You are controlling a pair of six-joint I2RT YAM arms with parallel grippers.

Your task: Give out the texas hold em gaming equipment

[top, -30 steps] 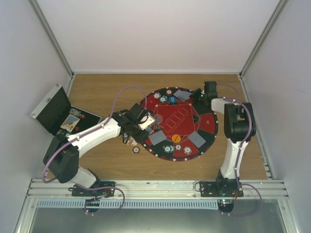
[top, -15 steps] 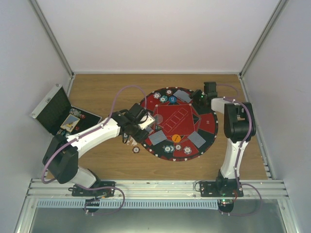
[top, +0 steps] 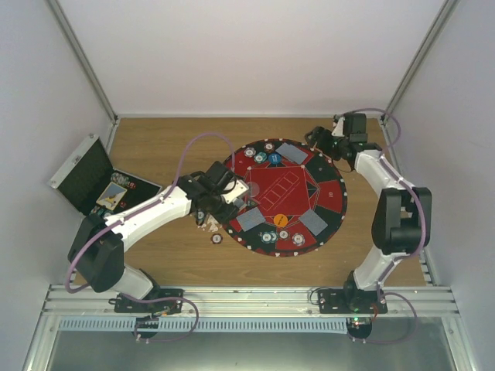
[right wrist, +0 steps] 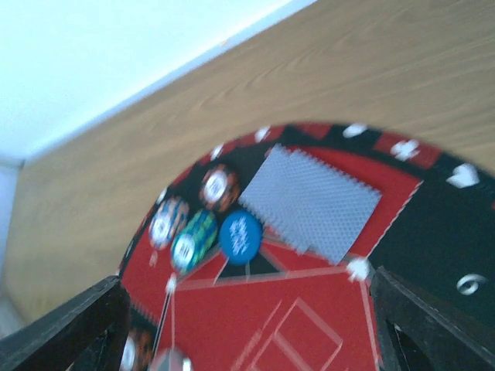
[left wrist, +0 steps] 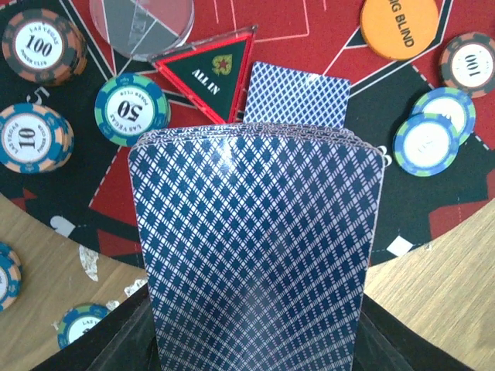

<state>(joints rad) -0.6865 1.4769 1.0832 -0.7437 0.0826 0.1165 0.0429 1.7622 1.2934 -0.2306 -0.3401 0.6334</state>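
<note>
table [top: 155, 147]: wood grain, smooth, matt
mat [top: 329, 193]: printed red-black, matt
card deck [left wrist: 255, 255]: smooth card, faint sheen on backs
chips [left wrist: 131, 108]: plastic look, matt, printed centre labels
clear disc [left wrist: 143, 23]: transparent plastic, glossy
orange disc [left wrist: 398, 27]: smooth, matt
case [top: 73, 162]: silvery metal edging, dull

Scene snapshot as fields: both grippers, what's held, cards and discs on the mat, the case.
left gripper: shut on deck of cards, at the mat's left edge
right gripper: open, empty, by the mat's far-right edge
mat: round, red and black, mid-table
cards face down on mat: two overlapping far cards; near-left card; near-right card
discs on mat: orange disc near side; blue disc far side
loose chip: on the wood, off the mat
case: open, far left
</note>
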